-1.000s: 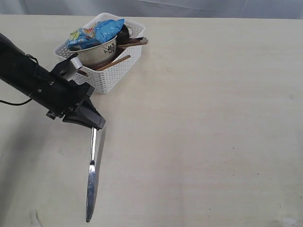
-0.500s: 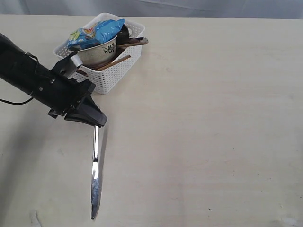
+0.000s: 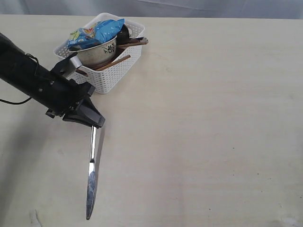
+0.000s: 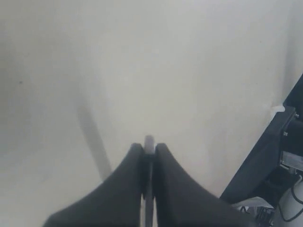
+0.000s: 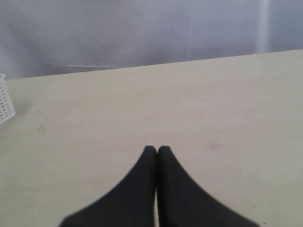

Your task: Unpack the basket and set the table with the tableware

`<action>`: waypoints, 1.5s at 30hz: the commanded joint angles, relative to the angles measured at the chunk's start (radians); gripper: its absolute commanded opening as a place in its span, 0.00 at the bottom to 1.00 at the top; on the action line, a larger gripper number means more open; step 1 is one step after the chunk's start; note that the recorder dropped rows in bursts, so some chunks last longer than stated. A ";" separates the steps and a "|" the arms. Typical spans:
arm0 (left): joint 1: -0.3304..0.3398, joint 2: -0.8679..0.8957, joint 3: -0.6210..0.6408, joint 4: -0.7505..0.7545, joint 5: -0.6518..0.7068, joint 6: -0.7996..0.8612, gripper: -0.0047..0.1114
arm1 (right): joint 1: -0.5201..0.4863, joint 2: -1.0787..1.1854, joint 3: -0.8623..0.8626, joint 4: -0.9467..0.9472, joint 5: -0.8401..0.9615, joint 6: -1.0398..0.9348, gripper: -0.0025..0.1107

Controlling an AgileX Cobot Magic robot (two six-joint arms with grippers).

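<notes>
My left gripper (image 3: 96, 124) is shut on the handle of a steel knife (image 3: 91, 177), whose blade hangs down toward the front left of the table (image 3: 203, 118). In the left wrist view the knife (image 4: 149, 141) shows as a thin grey strip pinched between the black fingers (image 4: 128, 170). The white basket (image 3: 113, 71) stands at the back left, holding the cream bowl (image 3: 100, 51), wooden chopsticks (image 3: 113, 63), a dark wooden spoon (image 3: 133, 42) and a blue snack bag (image 3: 97, 32). My right gripper (image 5: 157, 150) is shut and empty over bare table; it is out of the exterior view.
A corner of the basket (image 5: 5, 106) shows at the edge of the right wrist view. A grey backdrop (image 3: 189, 8) runs behind the table's far edge. A dark stand (image 4: 270, 161) shows in the left wrist view.
The left gripper with the knife swung slightly right, then back left; the knife's tip is again near the front left edge. Basket and contents have not moved.
</notes>
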 commanded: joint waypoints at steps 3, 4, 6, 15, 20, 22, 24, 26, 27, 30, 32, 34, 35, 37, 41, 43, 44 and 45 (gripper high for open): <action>0.000 -0.003 -0.009 0.022 -0.026 0.000 0.04 | 0.004 -0.003 0.003 -0.003 -0.006 -0.002 0.03; 0.000 -0.003 -0.011 0.022 -0.027 0.000 0.04 | 0.004 -0.003 0.003 -0.003 -0.006 -0.002 0.03; 0.000 -0.003 -0.017 0.027 -0.050 -0.012 0.05 | 0.004 -0.003 0.003 -0.003 -0.006 -0.002 0.03; 0.000 -0.003 -0.024 0.042 -0.082 -0.027 0.17 | 0.004 -0.003 0.003 -0.003 -0.006 -0.002 0.03; 0.000 -0.003 -0.024 0.041 -0.110 -0.027 0.17 | 0.004 -0.003 0.003 -0.003 -0.006 -0.002 0.03; 0.000 -0.003 -0.024 0.041 -0.116 -0.015 0.17 | 0.004 -0.003 0.003 -0.003 -0.006 -0.002 0.03; 0.000 -0.013 -0.053 0.062 -0.089 -0.006 0.14 | 0.004 -0.003 0.003 -0.003 -0.006 -0.002 0.03; 0.000 -0.104 -0.082 0.069 -0.097 -0.001 0.04 | 0.004 -0.003 0.003 -0.003 -0.006 -0.002 0.03; 0.000 -0.169 -0.094 0.069 -0.096 -0.001 0.04 | 0.004 -0.003 0.003 -0.003 -0.006 -0.002 0.03; 0.000 -0.368 -0.106 0.118 -0.093 -0.070 0.04 | 0.004 -0.003 0.003 -0.003 -0.006 -0.002 0.03; 0.000 -0.522 -0.104 0.148 -0.141 -0.108 0.04 | 0.004 -0.003 0.003 -0.003 -0.006 -0.002 0.03; 0.000 -0.614 -0.104 0.158 -0.210 -0.129 0.04 | 0.004 -0.003 0.003 -0.003 -0.006 -0.002 0.03; 0.000 -0.647 -0.104 0.160 -0.247 -0.129 0.04 | 0.004 -0.003 0.003 -0.003 -0.006 -0.002 0.03; 0.000 -0.715 -0.104 0.178 -0.304 -0.129 0.04 | 0.004 -0.003 0.003 -0.003 -0.006 -0.002 0.03; 0.000 -0.798 -0.104 0.273 -0.332 -0.149 0.04 | 0.004 -0.003 0.003 -0.003 -0.006 -0.002 0.03; 0.000 -0.831 -0.089 0.333 -0.328 -0.189 0.04 | 0.004 -0.003 0.003 -0.003 -0.006 -0.002 0.03; 0.000 -0.848 -0.071 0.341 -0.340 -0.191 0.04 | 0.004 -0.003 0.003 -0.003 -0.006 -0.002 0.03; 0.000 -0.875 -0.042 0.344 -0.365 -0.191 0.04 | 0.004 -0.003 0.003 -0.003 -0.006 -0.002 0.03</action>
